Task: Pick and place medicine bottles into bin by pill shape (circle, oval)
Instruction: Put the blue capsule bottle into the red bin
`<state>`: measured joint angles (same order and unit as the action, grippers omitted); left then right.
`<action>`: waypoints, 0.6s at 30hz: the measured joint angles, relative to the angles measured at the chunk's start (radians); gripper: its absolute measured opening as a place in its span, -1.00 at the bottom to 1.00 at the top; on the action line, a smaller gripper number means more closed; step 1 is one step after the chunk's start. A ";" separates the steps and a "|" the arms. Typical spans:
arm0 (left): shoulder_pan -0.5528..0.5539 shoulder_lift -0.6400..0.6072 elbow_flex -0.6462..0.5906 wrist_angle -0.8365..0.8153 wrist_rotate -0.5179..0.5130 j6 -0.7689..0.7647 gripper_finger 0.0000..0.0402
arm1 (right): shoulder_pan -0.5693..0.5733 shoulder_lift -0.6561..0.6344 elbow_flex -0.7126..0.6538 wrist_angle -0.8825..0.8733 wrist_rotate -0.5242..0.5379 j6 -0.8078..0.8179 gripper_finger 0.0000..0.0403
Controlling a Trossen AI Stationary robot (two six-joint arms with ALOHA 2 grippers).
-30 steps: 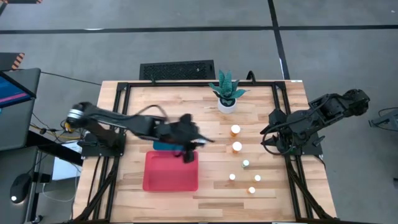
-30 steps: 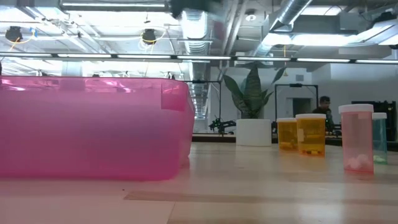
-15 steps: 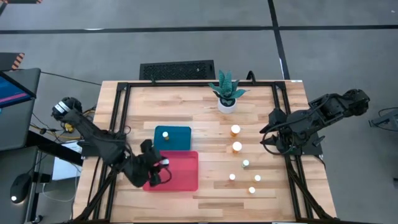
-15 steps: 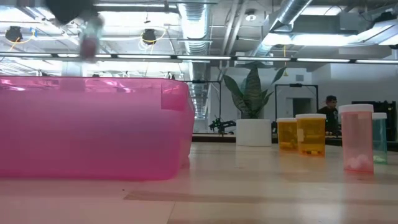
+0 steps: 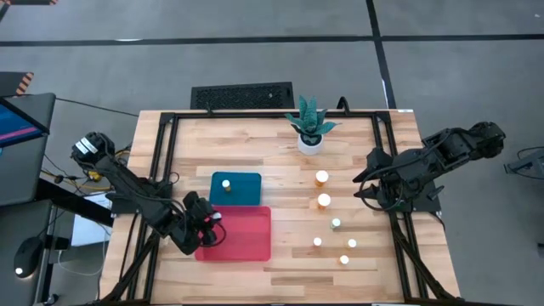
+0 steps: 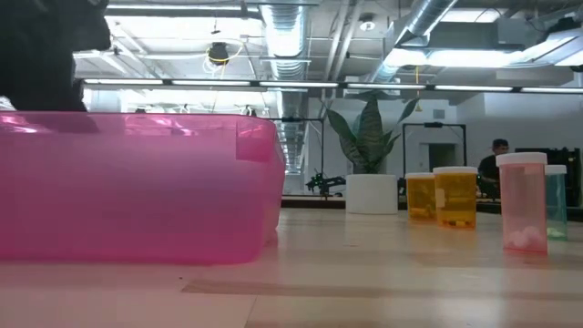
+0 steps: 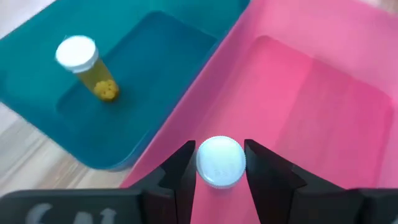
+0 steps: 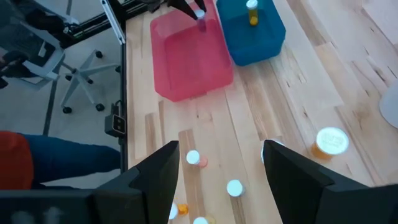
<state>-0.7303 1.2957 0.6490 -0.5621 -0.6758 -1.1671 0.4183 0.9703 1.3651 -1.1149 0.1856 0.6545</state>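
The left arm stretches low across the worktop (image 5: 289, 263), its end effector (image 7: 219, 168) pinching a white-capped bottle (image 7: 220, 162) just over the pink bin (image 5: 242, 236) — beside the teal bin (image 5: 246, 189) holding one amber bottle (image 7: 84, 65). The right end effector (image 8: 221, 168) waits spread, folded back at the worktop's right edge.

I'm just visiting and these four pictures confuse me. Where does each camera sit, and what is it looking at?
High: overhead, straight down; both arms, pink bin, teal bin.
Low: tabletop height, across; pink bin wall, bottles.
Left wrist: left gripper holding a white-capped bottle over the pink bin.
Right wrist: right gripper open, looking across the table.
Shared: both wrist views show both bins.
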 joint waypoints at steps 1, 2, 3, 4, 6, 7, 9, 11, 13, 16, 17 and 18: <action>0.000 0.000 -0.007 0.001 0.004 -0.001 -0.43 | 0.000 0.000 0.000 0.000 0.000 0.000 0.19; 0.000 0.000 -0.015 0.005 0.007 -0.001 -0.43 | 0.000 0.000 0.000 0.001 0.000 0.001 0.19; 0.000 0.000 -0.020 0.003 0.008 -0.002 -0.43 | 0.000 0.000 0.000 0.002 0.000 0.001 0.19; 0.000 0.000 -0.026 0.002 0.008 -0.002 -0.43 | 0.000 0.000 0.000 0.002 0.000 0.001 0.19; 0.000 0.000 -0.033 0.002 0.009 0.000 -0.43 | 0.000 0.000 0.000 0.003 0.002 0.002 0.19; 0.000 0.000 -0.035 0.002 0.008 0.002 -0.43 | 0.000 0.000 0.000 0.003 0.003 0.003 0.19; 0.000 0.000 -0.039 0.002 0.004 0.002 -0.43 | 0.000 0.000 0.000 0.003 0.004 0.003 0.19; 0.000 0.000 -0.045 0.001 -0.002 0.003 -0.43 | 0.000 0.000 0.000 0.002 0.003 0.003 0.19; 0.000 0.000 -0.049 0.000 -0.002 0.003 -0.43 | 0.000 0.000 0.000 0.002 0.003 0.003 0.19; 0.000 0.000 -0.051 0.000 -0.006 0.028 -0.43 | -0.005 0.000 0.000 0.002 0.004 0.003 0.19; 0.000 0.000 -0.051 0.000 -0.007 0.038 -0.43 | -0.009 0.000 0.000 0.002 0.003 0.003 0.19; 0.000 0.000 -0.051 0.000 -0.007 0.047 -0.43 | -0.011 0.000 0.000 0.002 0.004 0.003 0.19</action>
<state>-0.7303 1.2957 0.5980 -0.5621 -0.6825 -1.1205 0.4071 0.9703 1.3651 -1.1126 0.1894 0.6571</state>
